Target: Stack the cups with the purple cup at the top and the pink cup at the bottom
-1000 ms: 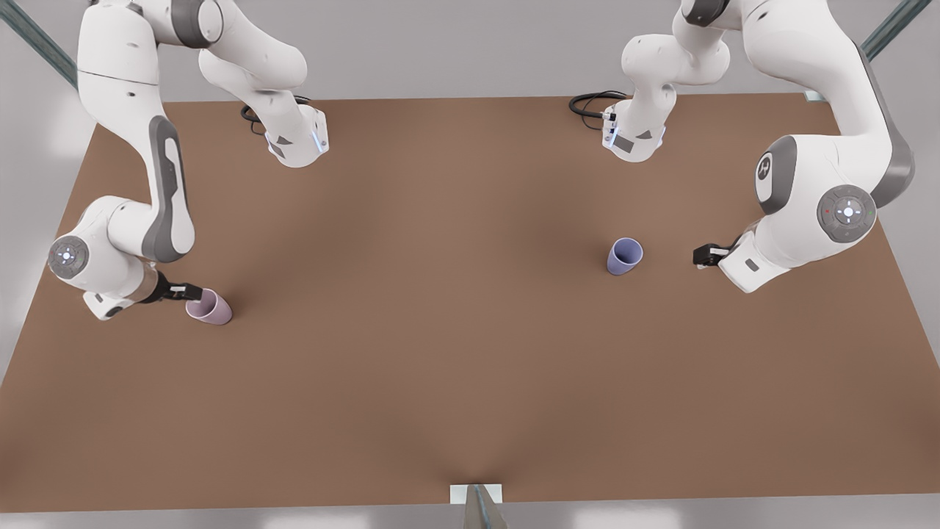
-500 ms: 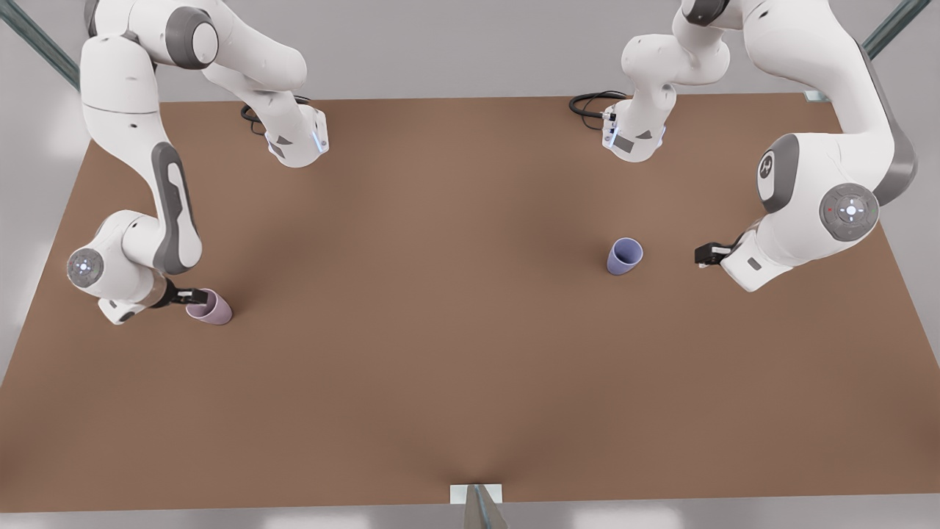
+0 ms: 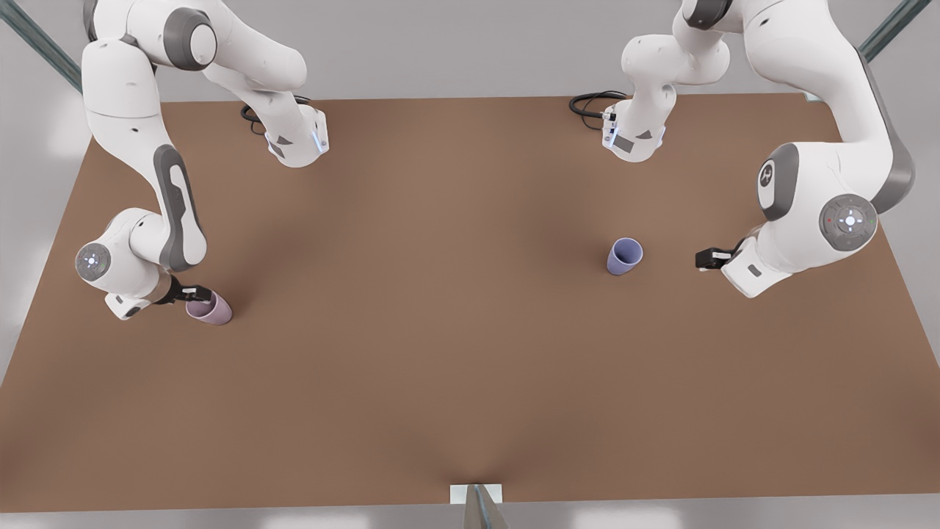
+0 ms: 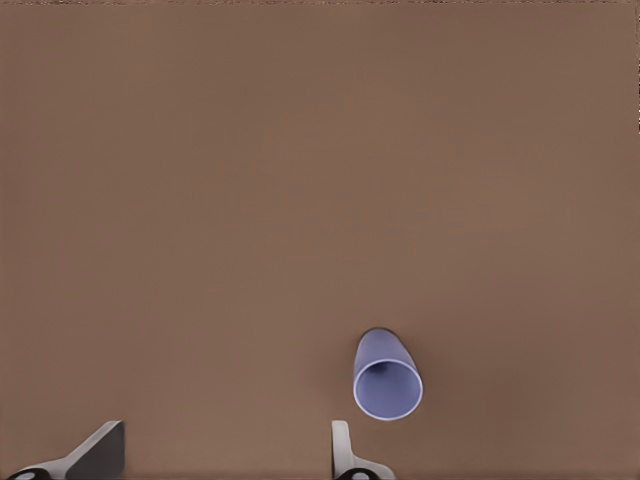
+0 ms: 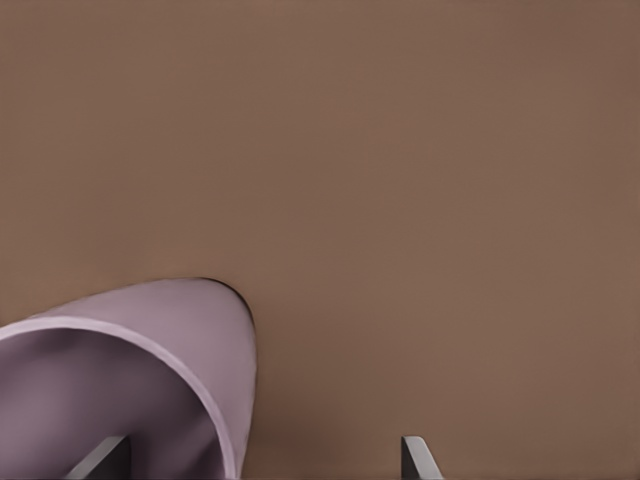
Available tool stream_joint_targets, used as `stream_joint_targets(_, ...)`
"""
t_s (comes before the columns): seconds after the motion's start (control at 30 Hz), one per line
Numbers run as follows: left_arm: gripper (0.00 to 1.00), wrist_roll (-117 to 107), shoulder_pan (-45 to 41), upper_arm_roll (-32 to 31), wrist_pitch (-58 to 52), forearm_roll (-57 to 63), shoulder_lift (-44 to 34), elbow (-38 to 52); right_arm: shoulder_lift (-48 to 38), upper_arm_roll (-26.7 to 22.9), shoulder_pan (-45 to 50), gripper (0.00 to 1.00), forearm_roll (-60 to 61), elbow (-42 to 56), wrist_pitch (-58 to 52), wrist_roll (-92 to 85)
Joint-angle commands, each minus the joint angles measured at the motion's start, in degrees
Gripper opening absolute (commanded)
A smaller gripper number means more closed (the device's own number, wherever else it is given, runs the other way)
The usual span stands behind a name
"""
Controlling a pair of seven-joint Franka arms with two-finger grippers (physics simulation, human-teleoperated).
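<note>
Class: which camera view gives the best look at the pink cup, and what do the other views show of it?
The front view: the whole pink cup stands on the table at the front view's left, with the right tool at its rim. The right wrist view shows just part of its rim and wall, cropped. The left wrist view faces the purple cup.

Pink cup [image 3: 211, 308] far left of purple cup [image 3: 624, 256] on table [image 3: 440, 330].

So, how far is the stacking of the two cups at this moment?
Nothing is stacked yet: the pink cup and the purple cup stand far apart on the table. In hand: the right gripper is open at the pink cup's rim, one finger inside it. The left gripper, open, waits beside the purple cup. Left: gripping, lifting, stacking purple on pink.
</note>
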Motion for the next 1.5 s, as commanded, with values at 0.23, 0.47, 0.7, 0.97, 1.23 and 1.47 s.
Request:
stream_joint_targets(0.23, 1.00, -0.1, 0.0, -0.3, 0.0, 0.1, -0.3, 0.1, 0.0, 0.0, 0.4, 0.42, 0.3, 0.3, -0.1, -1.8)
stream_joint_targets(0.47, 1.00, -0.1, -0.1, -0.5, -0.3, 0.0, -0.1, 0.0, 0.0, 0.0, 0.7, 0.21, 0.4, 0.3, -0.2, -1.8)
stream_joint_targets(0.7, 1.00, -0.1, -0.1, -0.5, 0.0, 0.0, 0.2, 0.0, -2.6, 0.0, 0.8, 0.21, 0.4, 3.7, -5.1, -2.1)
stream_joint_targets(0.97, 1.00, -0.1, -0.1, -0.5, 0.0, 0.0, 0.3, 0.0, -5.0, 0.4, 7.8, 0.21, 0.4, 4.5, -7.4, 5.3)
stream_joint_targets(1.23, 1.00, -0.8, -1.6, -0.6, -0.8, -0.2, -0.3, 0.1, -3.6, 0.4, 27.1, 0.21, 0.9, 9.9, -11.3, 29.9)
stream_joint_targets(1.47, 1.00, -16.6, -11.8, -6.3, -1.4, -2.0, 1.2, -0.6, 6.9, 0.5, 42.4, 0.21, 6.3, 24.8, -14.8, 52.7)
